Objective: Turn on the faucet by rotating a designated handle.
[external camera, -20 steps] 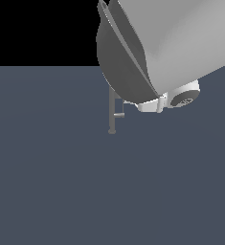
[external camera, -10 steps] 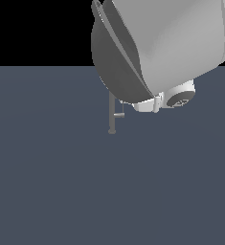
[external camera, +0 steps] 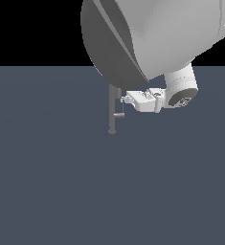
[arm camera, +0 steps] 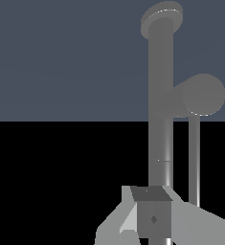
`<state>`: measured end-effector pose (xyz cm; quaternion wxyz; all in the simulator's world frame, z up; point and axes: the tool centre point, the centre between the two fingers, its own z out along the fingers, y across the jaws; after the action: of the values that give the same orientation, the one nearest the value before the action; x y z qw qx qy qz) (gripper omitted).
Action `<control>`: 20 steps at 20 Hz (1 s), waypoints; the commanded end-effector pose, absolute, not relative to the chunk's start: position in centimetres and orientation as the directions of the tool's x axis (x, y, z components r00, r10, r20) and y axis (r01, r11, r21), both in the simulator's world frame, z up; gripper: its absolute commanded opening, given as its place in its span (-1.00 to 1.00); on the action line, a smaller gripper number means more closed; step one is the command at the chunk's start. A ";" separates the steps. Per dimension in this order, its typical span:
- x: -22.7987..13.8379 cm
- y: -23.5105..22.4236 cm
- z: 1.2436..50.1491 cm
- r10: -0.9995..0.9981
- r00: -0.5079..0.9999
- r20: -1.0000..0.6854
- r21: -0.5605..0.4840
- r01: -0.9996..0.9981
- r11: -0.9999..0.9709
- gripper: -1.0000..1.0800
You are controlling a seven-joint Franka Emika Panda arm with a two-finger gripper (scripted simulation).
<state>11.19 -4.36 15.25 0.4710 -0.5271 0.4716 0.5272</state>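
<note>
The faucet (external camera: 112, 107) is a slim grey post standing on the dark floor, its top hidden behind my arm. The handle (external camera: 118, 115) is a short stub low on the post, on the exterior view's right, with a thin rod rising from its end. My white gripper (external camera: 124, 99) reaches in horizontally from that side, tips just beside the post and above the stub. In the wrist view the faucet (arm camera: 161, 95) runs close past my gripper (arm camera: 152, 201), and the handle (arm camera: 200, 94) juts out farther along. The fingers look pressed together, holding nothing.
A flat dark blue-grey floor (external camera: 61, 182) lies under everything. My big white-grey arm link (external camera: 152, 38) fills the upper middle of the exterior view and hides the faucet's top.
The arm has drifted slightly toward the exterior view's left, bringing the gripper tips closer to the post. The handle has not visibly moved.
</note>
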 end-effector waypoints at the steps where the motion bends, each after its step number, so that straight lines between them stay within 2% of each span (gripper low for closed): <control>1: 10.8 -4.4 15.4 0.000 -0.001 -1.000 0.001 -0.994 -0.111 -1.00; 20: 7.8 -4.7 15.5 -0.001 -0.001 -1.000 0.001 -0.994 -0.110 -1.00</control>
<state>8.36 -4.68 15.37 0.4724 -0.5268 0.4742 0.5239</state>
